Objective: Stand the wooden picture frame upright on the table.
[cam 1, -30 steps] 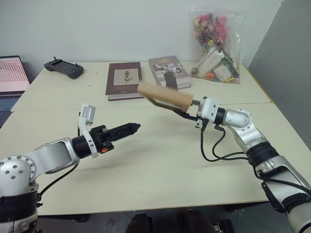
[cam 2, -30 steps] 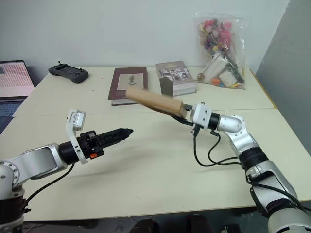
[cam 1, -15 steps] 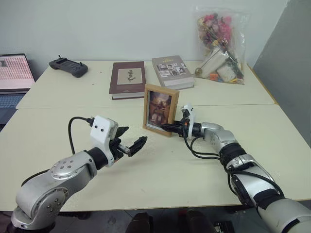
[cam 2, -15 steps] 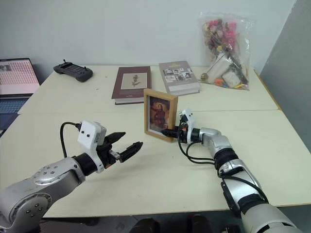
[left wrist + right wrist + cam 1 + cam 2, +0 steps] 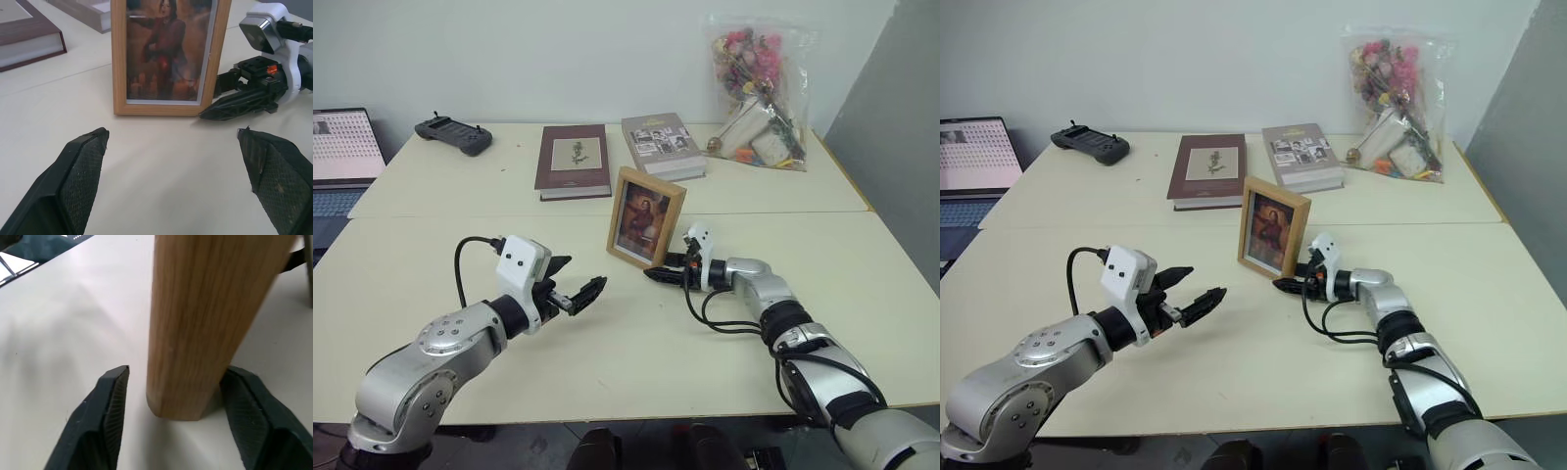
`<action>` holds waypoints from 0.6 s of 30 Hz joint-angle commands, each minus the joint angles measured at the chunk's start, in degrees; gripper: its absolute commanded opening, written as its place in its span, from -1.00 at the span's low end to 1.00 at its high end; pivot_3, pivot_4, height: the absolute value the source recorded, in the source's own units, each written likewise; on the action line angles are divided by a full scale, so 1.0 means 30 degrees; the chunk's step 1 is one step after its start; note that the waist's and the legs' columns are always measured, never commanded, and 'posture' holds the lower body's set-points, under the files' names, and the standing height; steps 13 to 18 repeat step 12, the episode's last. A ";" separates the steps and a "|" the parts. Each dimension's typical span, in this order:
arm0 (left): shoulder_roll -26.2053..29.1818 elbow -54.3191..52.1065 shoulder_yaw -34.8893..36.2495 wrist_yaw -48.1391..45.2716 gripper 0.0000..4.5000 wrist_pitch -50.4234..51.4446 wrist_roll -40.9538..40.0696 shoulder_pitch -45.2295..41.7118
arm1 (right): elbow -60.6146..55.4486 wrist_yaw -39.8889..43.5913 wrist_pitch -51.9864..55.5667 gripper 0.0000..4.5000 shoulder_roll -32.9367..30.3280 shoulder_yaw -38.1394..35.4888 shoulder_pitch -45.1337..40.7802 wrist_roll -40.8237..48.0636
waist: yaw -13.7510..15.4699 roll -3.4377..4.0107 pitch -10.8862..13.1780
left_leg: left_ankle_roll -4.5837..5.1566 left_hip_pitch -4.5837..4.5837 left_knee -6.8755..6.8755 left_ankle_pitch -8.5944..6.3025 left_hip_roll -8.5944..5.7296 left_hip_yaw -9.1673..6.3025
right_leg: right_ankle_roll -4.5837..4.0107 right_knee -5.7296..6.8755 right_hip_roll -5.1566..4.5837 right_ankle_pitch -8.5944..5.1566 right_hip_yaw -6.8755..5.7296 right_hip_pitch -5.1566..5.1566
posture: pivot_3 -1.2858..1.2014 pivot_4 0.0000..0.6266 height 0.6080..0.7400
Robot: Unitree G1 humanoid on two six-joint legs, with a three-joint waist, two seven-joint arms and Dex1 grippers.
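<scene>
Wooden frame (image 5: 646, 216) stands upright on the table (image 5: 724, 372) just in front of the books, so we judge we are at the release: our right gripper (image 5: 653, 275) open around its lower corner should withdraw gently, left gripper (image 5: 579, 291) open nearby.

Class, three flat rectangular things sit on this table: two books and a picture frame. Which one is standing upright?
The wooden picture frame, standing on its edge. The maroon book and grey book lie flat.

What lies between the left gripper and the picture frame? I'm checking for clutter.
Bare table, seen in the left wrist view between the left gripper and the wooden picture frame.
</scene>
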 commanded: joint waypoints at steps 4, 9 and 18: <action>0.1344 0.2405 0.1120 -0.2792 1.00 0.0628 -0.0050 -0.1840 | -0.7064 0.0339 0.0816 0.99 -0.3781 -0.0658 0.2959 -0.0763 | 0.0025 0.0001 0.0001 | 0.0003 -0.0007 0.0004 -0.0002 0.0000 -0.0004 | 0.0002 0.0001 -0.0001 -0.0001 -0.0009 0.0004 | 0.03 -0.52 1.00; 0.3494 0.5156 0.1796 -0.5752 1.00 0.1393 -0.0226 -0.3414 | -1.4877 0.1258 0.6283 0.99 -0.6786 -0.2455 0.4481 0.2580 | -0.0037 0.0063 0.0041 | 0.0011 -0.0015 -0.0002 -0.0006 0.0009 -0.0013 | 0.0005 0.0004 0.0008 -0.0003 -0.0024 -0.0010 | 0.03 -0.52 1.00; 0.4184 0.6460 0.1656 -0.6964 1.00 0.1070 0.0361 -0.4426 | -1.7286 0.0666 0.8351 0.99 -0.7447 -0.3084 0.4700 0.3611 | -0.0116 0.0062 0.0040 | 0.0023 0.0015 -0.0008 -0.0013 0.0018 -0.0041 | 0.0005 0.0004 0.0038 -0.0004 -0.0014 0.0003 | 0.03 -0.52 1.00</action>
